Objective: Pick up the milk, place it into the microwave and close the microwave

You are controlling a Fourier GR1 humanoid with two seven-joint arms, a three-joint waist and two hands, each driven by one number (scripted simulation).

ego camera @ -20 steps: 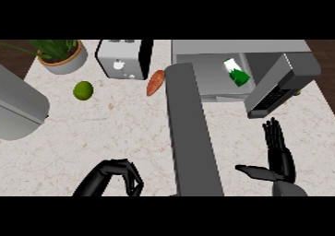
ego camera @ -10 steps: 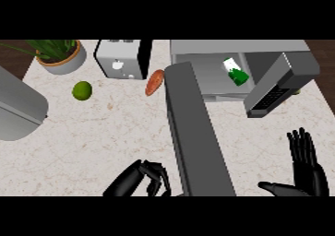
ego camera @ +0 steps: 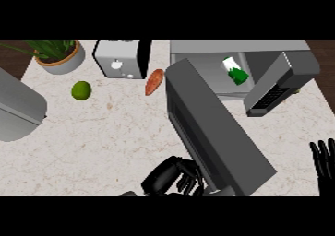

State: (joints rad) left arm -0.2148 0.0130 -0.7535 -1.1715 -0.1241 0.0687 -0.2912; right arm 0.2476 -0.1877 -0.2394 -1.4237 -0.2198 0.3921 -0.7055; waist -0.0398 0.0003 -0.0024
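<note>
The white and green milk carton (ego camera: 234, 73) stands inside the open microwave (ego camera: 265, 50) at the back right. The microwave's grey door (ego camera: 214, 133) swings out toward me, reaching almost to the lower edge. My left hand (ego camera: 171, 177) is curled with nothing in it, right against the door's near left edge. My right hand (ego camera: 326, 163) shows at the far right edge, fingers straight and pointing up, apart from the door.
A toaster (ego camera: 122, 59) and a potted plant (ego camera: 57, 54) stand at the back. A lime (ego camera: 81, 90) and a sweet potato (ego camera: 154, 82) lie on the counter. A grey appliance (ego camera: 13, 108) fills the left side.
My left hand has moved right, up to the door's near edge. My right hand has drifted right and down toward the view's edge. The door has swung a bit.
</note>
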